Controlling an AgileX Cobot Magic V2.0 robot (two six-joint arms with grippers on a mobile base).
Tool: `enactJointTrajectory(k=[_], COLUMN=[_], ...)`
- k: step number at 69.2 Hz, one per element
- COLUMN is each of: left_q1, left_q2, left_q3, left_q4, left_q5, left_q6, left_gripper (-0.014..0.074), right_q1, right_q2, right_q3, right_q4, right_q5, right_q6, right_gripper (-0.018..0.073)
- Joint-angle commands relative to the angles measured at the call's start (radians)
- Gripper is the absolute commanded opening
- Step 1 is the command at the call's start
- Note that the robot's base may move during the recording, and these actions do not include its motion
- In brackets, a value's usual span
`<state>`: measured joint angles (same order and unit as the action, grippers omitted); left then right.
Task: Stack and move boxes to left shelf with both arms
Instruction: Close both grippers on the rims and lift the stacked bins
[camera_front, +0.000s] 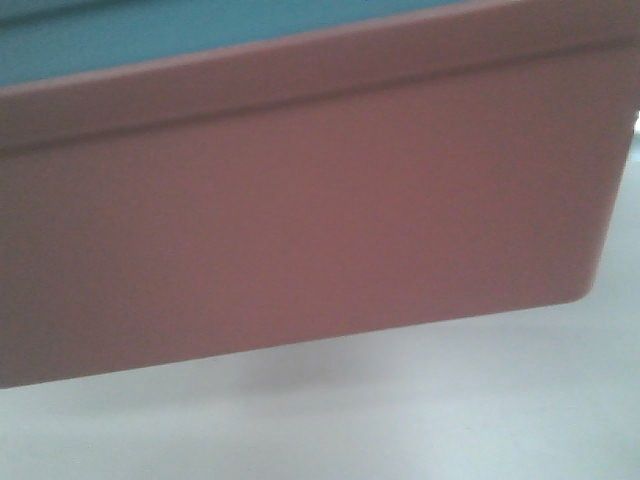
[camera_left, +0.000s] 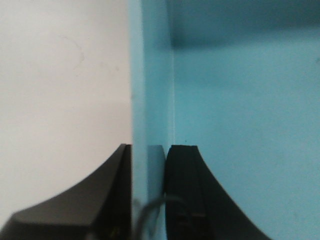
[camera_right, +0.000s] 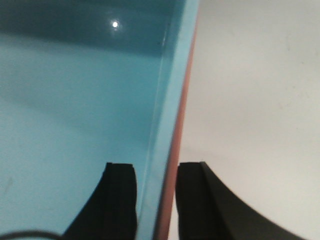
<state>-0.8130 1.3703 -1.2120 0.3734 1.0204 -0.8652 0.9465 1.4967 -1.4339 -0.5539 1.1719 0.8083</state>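
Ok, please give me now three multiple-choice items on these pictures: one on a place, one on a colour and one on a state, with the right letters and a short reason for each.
1. Where is the light sky blue plastic bin?
A. nested in the salmon pink plastic bin
B. beside it
C. under it

2. What colour is the surface below the bins?
A. whitish
B. green
C. black

3. How does the right end effector stand?
A. wide open, high above the bins
B. closed on the bins' walls, one finger inside and one outside
C. both fingers inside the blue bin

Answers:
1 A: the front view shows blue above the pink rim, and the right wrist view shows a pink edge just outside the blue wall.
2 A: the surface looks pale in all views.
3 B: the black fingers flank the blue wall and the pink edge.
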Motion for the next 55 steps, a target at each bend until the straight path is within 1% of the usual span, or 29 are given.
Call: enactJointTrajectory(k=[1, 16, 28, 35, 55], left_q1=[-0.042, -0.042, -0.040, -0.040, -0.040], left_q2=[-0.021, -0.002, 0.004, 0.007, 0.014], left_q3=[-0.046, -0.046, -0.046, -0.046, -0.046], left_q4=[-0.054, -0.054, -0.048, -0.030, -0.015], left_q5=[-0.254, -0.313, -0.327, -0.327, -0.354], left_q6=[-0.016, -0.018, -0.018, -0.043, -0.044], left_gripper=[-0.0008, -0.0008, -0.0008, -0.0008, -0.0008], right_q1=[0.015, 0.015, 0.015, 0.015, 0.015], right_q2=[-0.019, -0.019, -0.019, -0.018, -0.016], right_q3=[-0.040, -0.040, -0.040, -0.040, -0.040], right_q4=[-0.023, -0.021, -0.014, -0.011, -0.011], right_q5=[-0.229, -0.244, -0.244, -0.246, -0.232], right_q6=[0.062, 0.062, 0.062, 0.062, 0.061], right_gripper=[0.0053, 0.0053, 0.0053, 0.0053, 0.0053])
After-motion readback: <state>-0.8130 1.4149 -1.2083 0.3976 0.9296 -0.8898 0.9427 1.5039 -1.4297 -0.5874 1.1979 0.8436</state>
